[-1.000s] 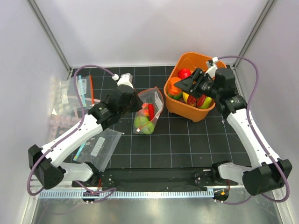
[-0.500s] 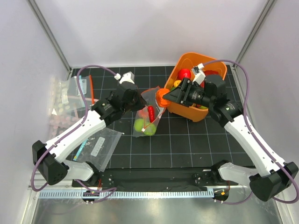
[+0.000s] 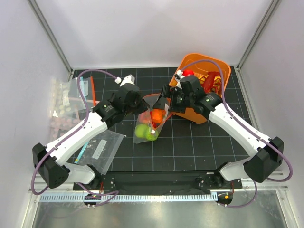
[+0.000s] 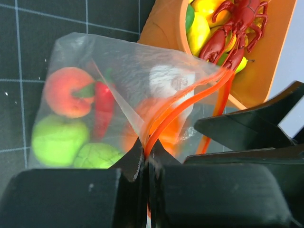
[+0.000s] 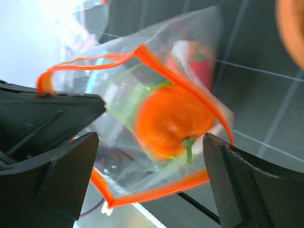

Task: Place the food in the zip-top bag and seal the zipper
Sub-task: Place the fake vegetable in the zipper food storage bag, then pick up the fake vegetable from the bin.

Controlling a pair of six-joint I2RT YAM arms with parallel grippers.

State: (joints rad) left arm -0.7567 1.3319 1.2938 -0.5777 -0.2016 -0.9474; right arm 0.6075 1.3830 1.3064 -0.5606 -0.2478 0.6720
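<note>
Lying under R gripper (image 5: 149, 137): orange fruit (image 5: 171, 118)

Zip-top bag (image 4: 118, 61) clear; zipper (image 4: 185, 102) orange-red. Contents: orange fruit (image 5: 173, 121), lime-green apple (image 4: 54, 140), red pepper (image 4: 102, 111). Basket (image 4: 164, 28), 1 o'clock: orange. Mat (image 4: 28, 47) black, pale grid.

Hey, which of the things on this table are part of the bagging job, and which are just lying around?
Part of the job: zip-top bag; its zipper, pinched by the left gripper; orange fruit inside it, under the open right gripper; toy food in the orange basket.

Lying about: teal-edged bag; clear bags at far left.
</note>
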